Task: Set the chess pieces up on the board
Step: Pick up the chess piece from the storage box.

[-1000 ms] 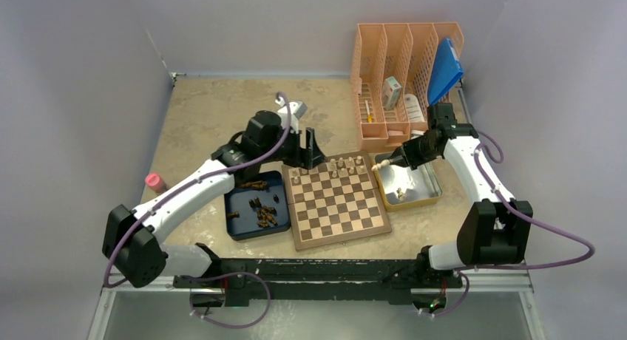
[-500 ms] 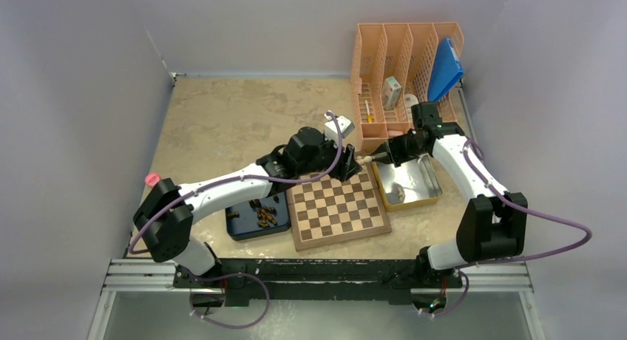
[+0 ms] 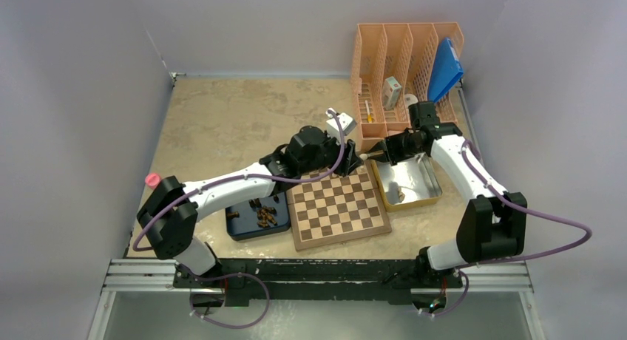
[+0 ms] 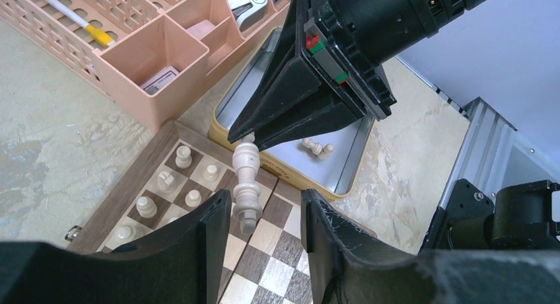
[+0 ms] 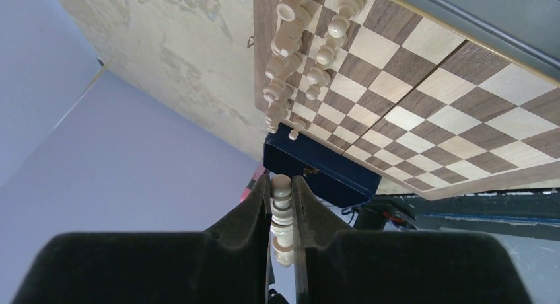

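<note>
Left wrist view: a pale chess piece (image 4: pixel 246 175) is clamped in the right gripper (image 4: pixel 248 142) above the board (image 4: pixel 264 238). Its head is flanked, ungripped, by the half-open left gripper (image 4: pixel 264 201).

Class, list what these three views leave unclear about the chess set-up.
- Left wrist view: whether left gripper touches the pale beige wooden chess piece, unclear.
- Right wrist view: right gripper fingers cover that piece's sides.
- Top view: that piece, too small between both grippers.
- Top view: dark brown pieces in dark blue tray, too small to identify.
</note>
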Robot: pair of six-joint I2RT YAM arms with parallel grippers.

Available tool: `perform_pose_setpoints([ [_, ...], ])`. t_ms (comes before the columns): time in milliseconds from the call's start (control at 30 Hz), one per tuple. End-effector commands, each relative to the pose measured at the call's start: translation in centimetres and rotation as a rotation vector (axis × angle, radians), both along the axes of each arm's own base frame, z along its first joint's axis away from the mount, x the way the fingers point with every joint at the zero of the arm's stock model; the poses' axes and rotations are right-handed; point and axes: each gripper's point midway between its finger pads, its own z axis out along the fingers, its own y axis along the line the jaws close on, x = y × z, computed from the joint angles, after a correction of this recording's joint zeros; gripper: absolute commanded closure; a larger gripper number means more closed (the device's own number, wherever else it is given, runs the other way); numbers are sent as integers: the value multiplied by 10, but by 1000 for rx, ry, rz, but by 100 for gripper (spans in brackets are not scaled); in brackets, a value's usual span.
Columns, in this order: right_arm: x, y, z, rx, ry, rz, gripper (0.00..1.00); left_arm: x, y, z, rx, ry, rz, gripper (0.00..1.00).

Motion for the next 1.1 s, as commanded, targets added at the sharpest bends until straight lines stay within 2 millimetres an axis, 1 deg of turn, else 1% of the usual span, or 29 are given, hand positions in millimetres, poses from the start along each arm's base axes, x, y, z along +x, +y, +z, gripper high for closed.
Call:
perform_pose_setpoints([
  [0, -5, 5, 11, 40, -14, 2, 100, -2, -10, 38, -91, -77, -20, 56],
  [67, -6, 6, 11, 43, -15, 3, 100, -4, -8, 35, -85, -78, -23, 53],
  [233, -7, 7, 11, 55, -10, 12, 100, -7, -4, 24, -55, -70, -15, 53],
  [433, -2, 6, 12, 43, -24, 10, 100, -1, 6, 16, -17, -77, 36, 53],
  [667, -3, 7, 13, 47, -24, 19, 100, 1, 5, 7, -7, -64, 48, 55],
  [767, -3, 7, 13, 49, -26, 23, 100, 1, 5, 8, -15, -69, 46, 60],
  [900, -4, 8, 14, 56, -22, 25, 100, 1, 4, 9, -18, -74, 45, 68],
  [967, -4, 8, 14, 57, -23, 25, 100, 1, 4, 9, -18, -73, 42, 74],
  [1067, -3, 8, 14, 56, -25, 26, 100, 0, 4, 10, -20, -70, 38, 86],
])
